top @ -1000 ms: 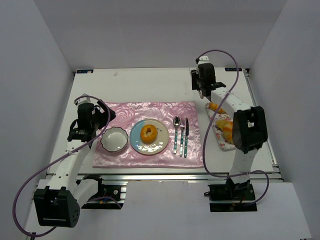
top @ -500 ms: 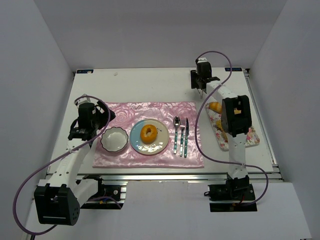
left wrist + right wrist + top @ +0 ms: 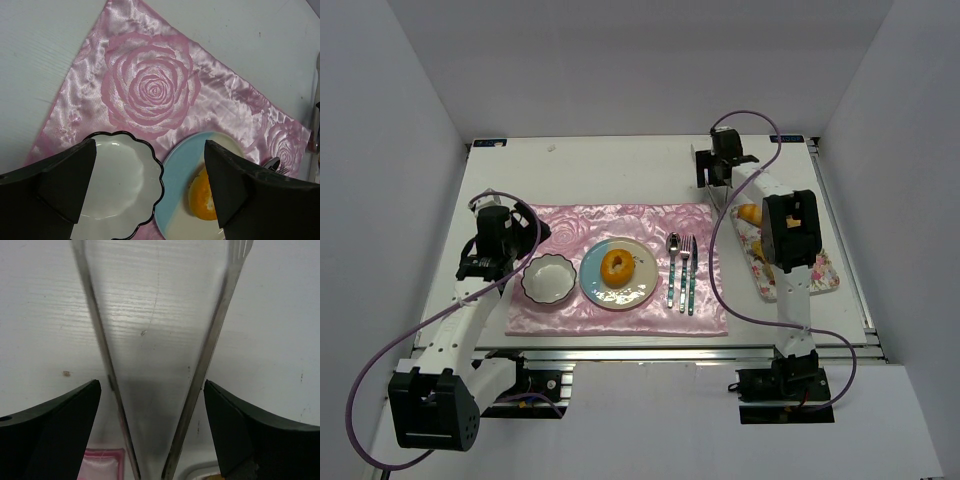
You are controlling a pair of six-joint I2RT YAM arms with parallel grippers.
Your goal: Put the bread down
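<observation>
Golden-orange bread (image 3: 616, 267), ring-shaped, lying at the centre of the blue-and-cream plate (image 3: 594, 290).
Bowl (image 3: 548, 278) at the plate's 9 o'clock, cutlery (image 3: 682, 270) at 3 o'clock. Left gripper (image 3: 150, 150) spread above the bowl; right gripper (image 3: 152, 385) spread, with metal tongs (image 3: 95, 315) between its fingers.

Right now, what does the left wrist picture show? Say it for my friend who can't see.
The golden-orange bread lies on a blue-and-cream plate, partly hidden behind a dark finger of the open left tool. Beside it sits an empty white bowl, both on a pink rose-patterned cloth.
</observation>
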